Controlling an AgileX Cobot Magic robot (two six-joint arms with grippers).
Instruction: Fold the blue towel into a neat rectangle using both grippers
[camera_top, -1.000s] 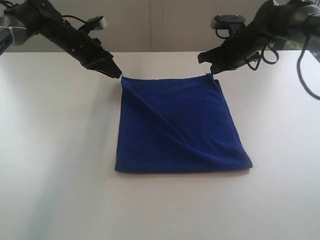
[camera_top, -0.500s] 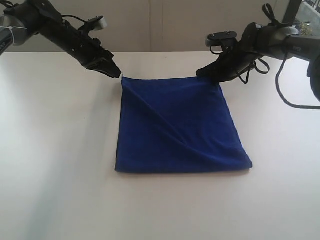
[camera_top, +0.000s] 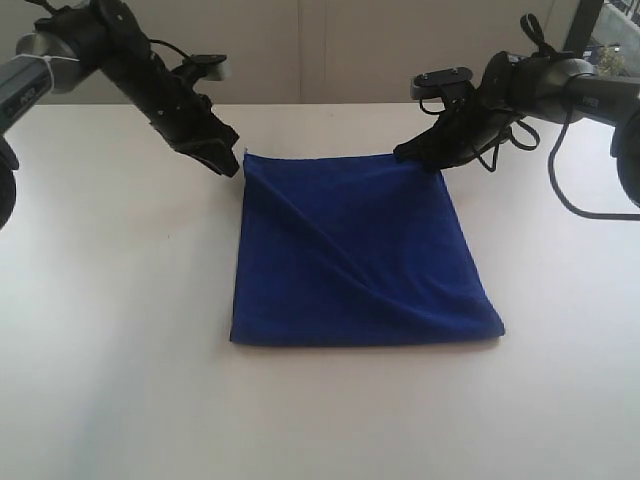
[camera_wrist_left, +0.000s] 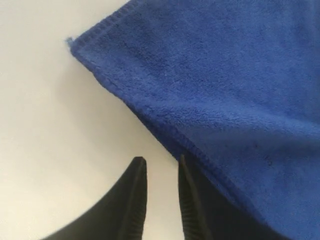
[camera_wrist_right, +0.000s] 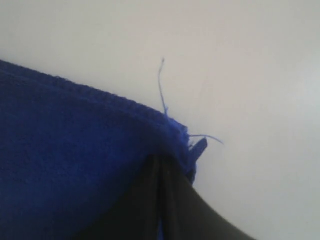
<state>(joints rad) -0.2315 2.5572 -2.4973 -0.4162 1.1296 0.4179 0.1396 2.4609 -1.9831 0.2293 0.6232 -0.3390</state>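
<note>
Right gripper (camera_top: 408, 155) has come down to the table (camera_top: 110, 350). Its jaws are shut, apparently pinching the far right corner of the blue towel (camera_top: 360, 260). Left gripper (camera_top: 228, 162) sits beside the far left corner, jaws narrowly apart, empty. Towel lies folded; left grasp probably next.

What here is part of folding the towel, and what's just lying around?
For the job: blue towel, left tool, right tool.
Lying about: nothing loose, only the white table underneath.
</note>
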